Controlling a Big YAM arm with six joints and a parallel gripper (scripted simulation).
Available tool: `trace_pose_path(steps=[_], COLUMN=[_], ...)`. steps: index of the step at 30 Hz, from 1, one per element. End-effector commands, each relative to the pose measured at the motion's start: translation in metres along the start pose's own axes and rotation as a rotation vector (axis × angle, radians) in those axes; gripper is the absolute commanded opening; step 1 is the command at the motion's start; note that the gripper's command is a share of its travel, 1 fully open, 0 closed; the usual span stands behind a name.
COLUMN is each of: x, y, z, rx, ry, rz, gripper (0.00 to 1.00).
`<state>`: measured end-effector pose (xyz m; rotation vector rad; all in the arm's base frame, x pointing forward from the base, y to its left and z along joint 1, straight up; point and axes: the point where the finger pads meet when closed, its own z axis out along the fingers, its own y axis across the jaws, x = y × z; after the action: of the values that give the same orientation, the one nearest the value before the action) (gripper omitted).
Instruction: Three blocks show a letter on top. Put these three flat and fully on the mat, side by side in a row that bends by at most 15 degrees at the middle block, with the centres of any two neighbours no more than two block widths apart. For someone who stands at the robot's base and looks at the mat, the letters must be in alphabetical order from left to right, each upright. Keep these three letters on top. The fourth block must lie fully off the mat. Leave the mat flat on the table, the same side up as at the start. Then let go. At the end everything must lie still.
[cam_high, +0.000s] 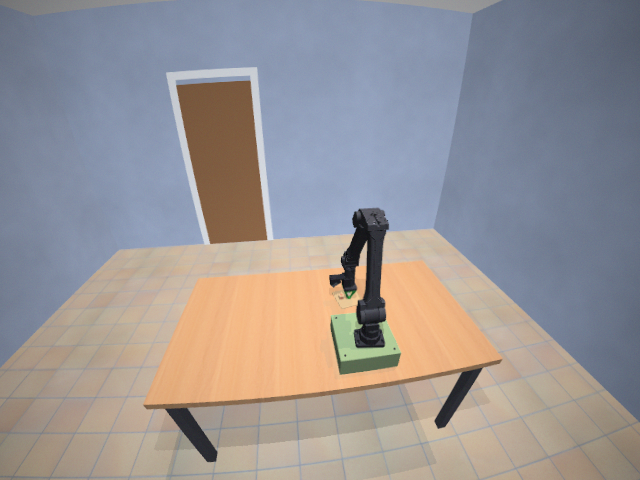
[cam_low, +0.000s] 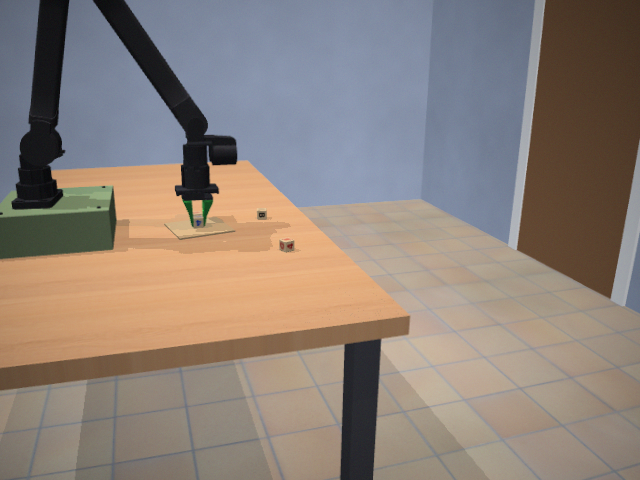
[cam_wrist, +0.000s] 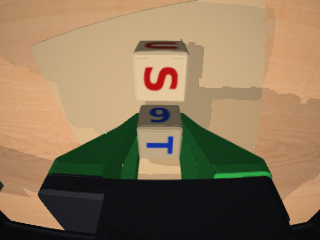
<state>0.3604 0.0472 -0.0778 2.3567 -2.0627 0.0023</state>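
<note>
Fingers (cam_high: 351, 294) (cam_low: 198, 222) clamped on the blue-T block (cam_low: 198, 221) (cam_wrist: 160, 145), over the mat (cam_high: 345, 302) (cam_low: 180, 233) (cam_wrist: 90, 65). Red-S block (cam_wrist: 160, 77) on mat, near it. Two more blocks off mat, on the counter (cam_high: 258, 330) (cam_low: 206, 289) (cam_wrist: 300, 30).

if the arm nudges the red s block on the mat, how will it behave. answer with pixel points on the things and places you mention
The red S block (cam_wrist: 160, 77) probably slides rather than rolls, given its flat faces and square edges. It looks rigid, so it likely won't deform.
</note>
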Motion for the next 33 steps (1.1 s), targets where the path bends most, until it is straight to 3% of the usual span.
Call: trace_pose_path(steps=[1, 18, 33], x=[0.0032, 0.0032, 0.0032], y=[-0.0294, -0.0296, -0.0296], z=[-0.0089, -0.0086, -0.0086], rx=[0.062, 0.061, 0.061], ry=[-0.005, -0.005, -0.005], rz=[0.000, 0.000, 0.000], gripper=[0.20, 0.20, 0.39])
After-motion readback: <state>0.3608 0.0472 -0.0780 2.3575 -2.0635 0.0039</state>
